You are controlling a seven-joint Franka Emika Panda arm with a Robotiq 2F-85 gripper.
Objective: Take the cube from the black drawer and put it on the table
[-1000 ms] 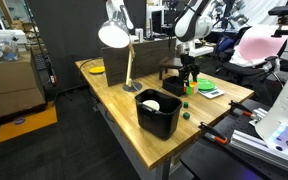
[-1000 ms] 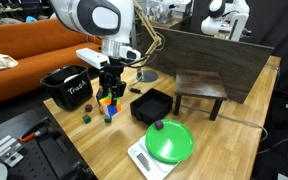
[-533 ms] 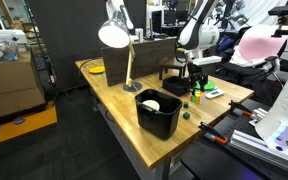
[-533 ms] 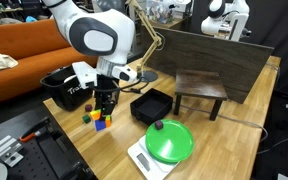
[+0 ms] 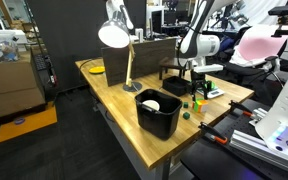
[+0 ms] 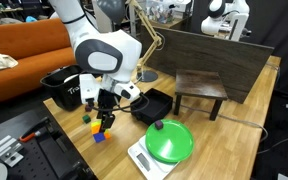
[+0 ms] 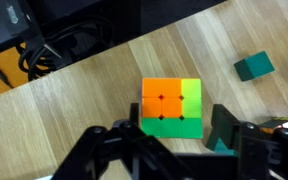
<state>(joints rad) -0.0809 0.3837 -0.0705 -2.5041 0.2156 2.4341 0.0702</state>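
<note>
The cube (image 7: 171, 108), with orange, yellow-green and green faces, rests on the light wooden table (image 7: 94, 90). It also shows in both exterior views (image 6: 101, 127) (image 5: 196, 101), near the table's front corner. My gripper (image 7: 172, 140) points down at a tilt over it, one finger on each side, with a thin gap of wood showing beside the right finger. It appears open. The gripper also shows in both exterior views (image 6: 103, 113) (image 5: 195, 93). The black drawer (image 6: 152, 105) is a low square box just beside the cube, and it looks empty.
A deep black tub (image 6: 64, 88) (image 5: 157, 112) stands on the other side. Small green and teal blocks (image 7: 254, 66) (image 6: 86, 118) lie near the cube. A green plate on a scale (image 6: 169, 140), a dark stool (image 6: 199, 88) and a desk lamp (image 5: 114, 35) also stand on the table.
My gripper has moved away from the drawer toward the table's front corner and lowered the cube onto the wood. The fingers now stand slightly apart from the cube.
</note>
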